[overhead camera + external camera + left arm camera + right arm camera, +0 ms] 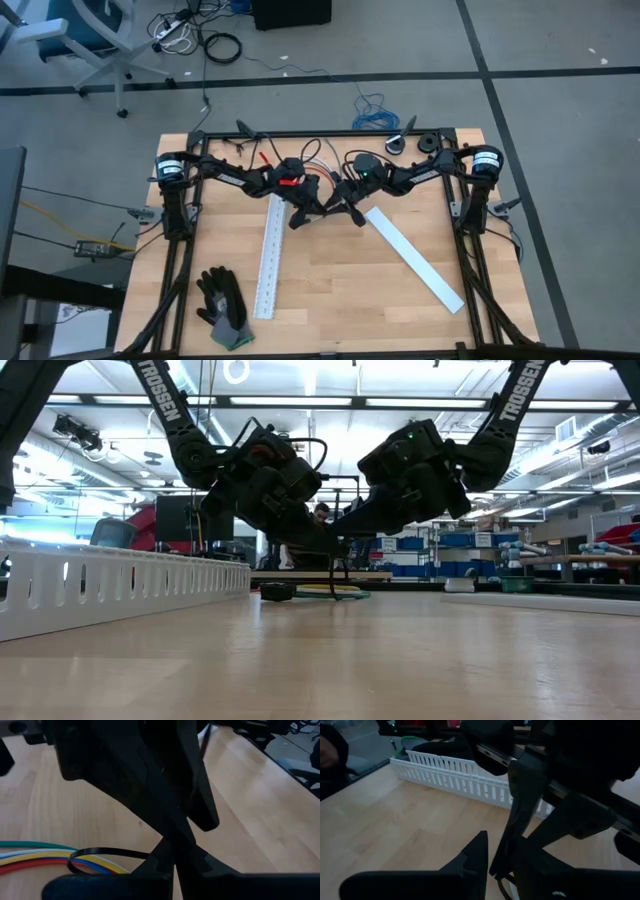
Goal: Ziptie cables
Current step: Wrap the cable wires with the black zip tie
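Pale wood-plank table [330, 290], long white slotted plastic strip [270, 255] lying flat. Both arms angled inward, left gripper [303, 215] and right gripper [345, 212] nearly touching mid-table. Left clamped shut on thin black plastic ziptie [107, 853] looped around coloured flexible cables [35, 855]; right's fingers slightly parted, hold unclear.

The cables [35, 856] are thin wires in green, white, yellow, red and blue. They lie side by side in a flat bundle on the wooden surface, near the middle of its far half. The ziptie [107, 852] is a very thin black strip. It is bent into a loop around one end of the bundle, and its other part goes under the dark fingers.
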Robot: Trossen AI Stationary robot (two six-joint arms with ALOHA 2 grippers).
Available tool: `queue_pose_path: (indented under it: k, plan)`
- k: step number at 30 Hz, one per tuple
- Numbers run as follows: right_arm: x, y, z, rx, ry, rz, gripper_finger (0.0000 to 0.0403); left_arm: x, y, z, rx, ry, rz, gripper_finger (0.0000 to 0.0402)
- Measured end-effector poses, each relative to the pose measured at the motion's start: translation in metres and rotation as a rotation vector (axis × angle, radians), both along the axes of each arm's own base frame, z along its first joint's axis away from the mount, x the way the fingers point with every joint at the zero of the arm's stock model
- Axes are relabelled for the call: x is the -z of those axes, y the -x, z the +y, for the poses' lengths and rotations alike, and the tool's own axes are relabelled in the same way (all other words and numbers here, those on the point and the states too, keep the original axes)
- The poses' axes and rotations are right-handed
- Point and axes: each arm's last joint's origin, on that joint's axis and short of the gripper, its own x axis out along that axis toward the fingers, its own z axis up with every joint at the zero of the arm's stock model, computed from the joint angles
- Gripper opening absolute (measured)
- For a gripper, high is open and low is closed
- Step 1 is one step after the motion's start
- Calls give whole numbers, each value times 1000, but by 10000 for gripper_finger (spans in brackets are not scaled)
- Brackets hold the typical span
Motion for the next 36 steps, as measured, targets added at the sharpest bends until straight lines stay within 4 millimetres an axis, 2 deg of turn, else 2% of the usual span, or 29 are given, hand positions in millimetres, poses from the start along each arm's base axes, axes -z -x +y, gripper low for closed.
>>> queue_pose_path:
  k: [4, 7, 15, 24, 36]
  plan:
    - [1, -1, 0, 29, 47, -4, 13, 0, 0, 0, -5, -2, -1, 16]
    - [1, 0, -1, 41, 48, -2, 4, 0, 0, 0, -13, 9, 5, 16]
    - [-2, 1, -5, 72, 56, -8, 0, 1, 0, 1, -46, 26, 22, 16]
    - [-28, 9, -12, 106, 93, -62, 0, -4, -3, 2, -90, -7, 1, 16]
    - [-49, 13, -13, 128, 130, -134, 0, 6, -4, -11, -164, -109, 78, 16]
